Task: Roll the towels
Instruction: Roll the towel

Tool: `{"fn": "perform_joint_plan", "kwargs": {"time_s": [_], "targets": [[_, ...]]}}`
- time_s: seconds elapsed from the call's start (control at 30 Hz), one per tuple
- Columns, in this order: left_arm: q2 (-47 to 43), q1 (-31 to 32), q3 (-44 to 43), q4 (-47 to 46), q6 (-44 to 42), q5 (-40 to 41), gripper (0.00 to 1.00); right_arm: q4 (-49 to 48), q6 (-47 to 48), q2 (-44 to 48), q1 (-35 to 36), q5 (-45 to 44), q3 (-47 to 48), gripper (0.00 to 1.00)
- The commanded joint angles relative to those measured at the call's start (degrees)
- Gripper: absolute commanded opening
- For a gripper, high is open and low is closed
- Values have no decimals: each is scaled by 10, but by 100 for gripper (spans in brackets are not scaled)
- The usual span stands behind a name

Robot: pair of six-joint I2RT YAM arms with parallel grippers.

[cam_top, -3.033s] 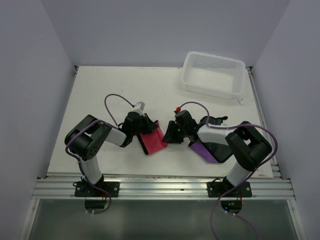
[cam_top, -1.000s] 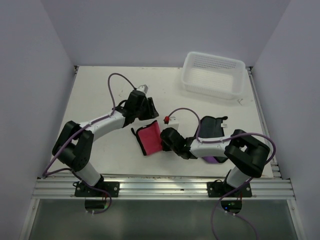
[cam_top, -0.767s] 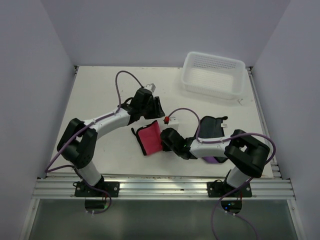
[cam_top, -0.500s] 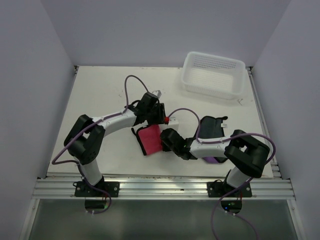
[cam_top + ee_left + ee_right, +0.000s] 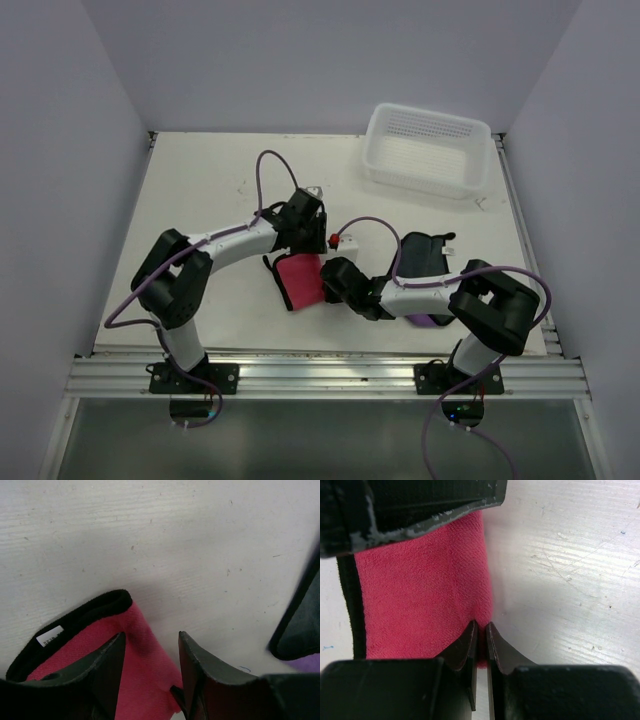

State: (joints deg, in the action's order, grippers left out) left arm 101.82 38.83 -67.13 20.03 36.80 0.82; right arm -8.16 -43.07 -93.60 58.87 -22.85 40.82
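A: We found the pink-red towel (image 5: 298, 279) flat on the tabletop (image 5: 200, 200), not yet rolled; right pincer (image 5: 481, 630) pinched its edge.

B: Left pincer (image 5: 150, 652) stood half-open over its far edge, holding nothing. Next we judged it should grip that edge.

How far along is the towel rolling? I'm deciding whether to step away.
Nothing looks rolled yet. In hand: the right gripper pinches the near edge of the pink-red towel, which lies flat, while the left gripper, jaws half open, hangs over its far end. Left: rolling it, then the purple towel and black fabric beside the right arm.
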Motion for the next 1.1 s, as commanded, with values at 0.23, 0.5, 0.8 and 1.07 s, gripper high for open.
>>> {"fn": "perform_joint_plan", "kwargs": {"time_s": [0.23, 0.5, 0.8, 1.07], "targets": [[36, 4, -18, 4, -23, 34, 49, 60, -1, -22, 3, -7, -23, 0], [9, 5, -29, 11, -24, 38, 50, 58, -4, -27, 3, -3, -24, 0], [-21, 5, -48, 0, -10, -5, 51, 53, -8, -32, 4, -2, -28, 0], [4, 5, -53, -3, -13, -6, 51, 55, -7, -30, 4, -4, -29, 0]]}}
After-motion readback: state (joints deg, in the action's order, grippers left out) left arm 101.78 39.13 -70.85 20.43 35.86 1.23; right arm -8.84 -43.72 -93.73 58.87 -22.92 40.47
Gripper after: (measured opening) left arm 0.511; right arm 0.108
